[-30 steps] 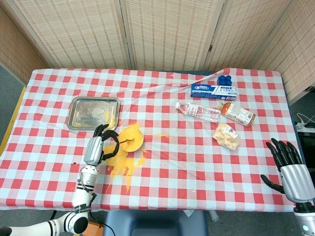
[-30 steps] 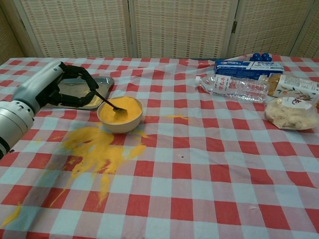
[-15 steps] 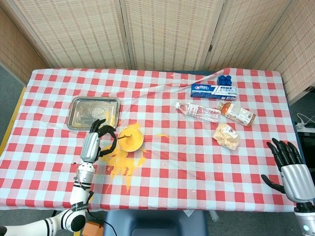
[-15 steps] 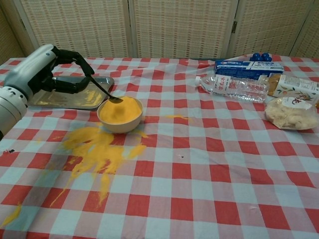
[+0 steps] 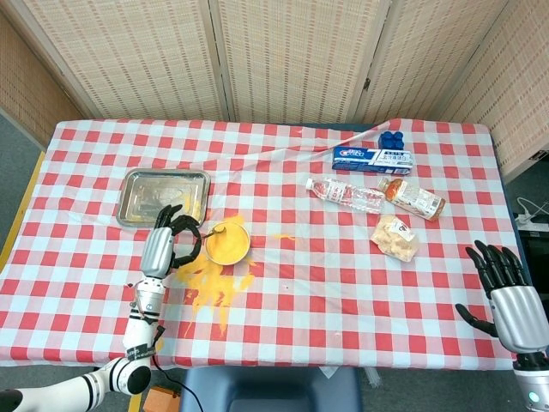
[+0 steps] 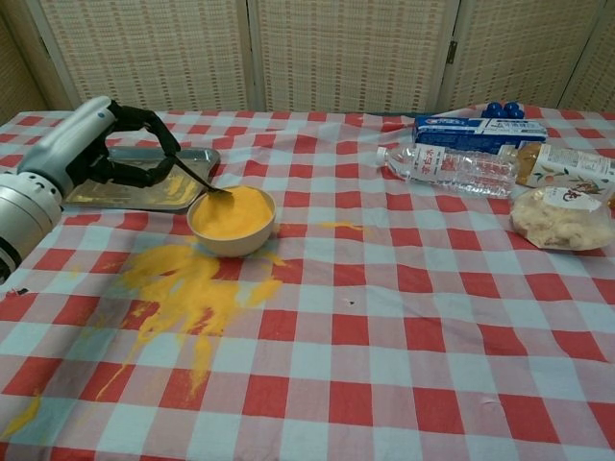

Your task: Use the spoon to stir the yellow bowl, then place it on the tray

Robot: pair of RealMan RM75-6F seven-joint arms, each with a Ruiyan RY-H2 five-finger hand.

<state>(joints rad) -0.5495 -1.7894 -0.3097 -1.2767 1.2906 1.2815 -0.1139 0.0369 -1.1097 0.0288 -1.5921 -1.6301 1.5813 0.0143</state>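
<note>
- your left hand [image 6: 91, 149] grips the spoon [image 6: 197, 178] by the handle; the tip sits at the far-left rim of the yellow bowl [image 6: 232, 219], barely touching the yellow stuff
- a second ago the spoon was dug into the middle of the bowl; now it's pulled back to the edge and the hand is up nearer the tray [image 6: 144, 197], so I'd guess stirring is about done and the tray drop comes next
- there's a yellow spill [image 6: 187, 288] on the checked cloth in front of the bowl; go easy lifting out
- head view shows your right hand [image 5: 508, 296] at the table's near right corner, fingers spread, holding nothing; chest view misses it
- chest view shows the spoon properly; in head view it's a thin line
</note>
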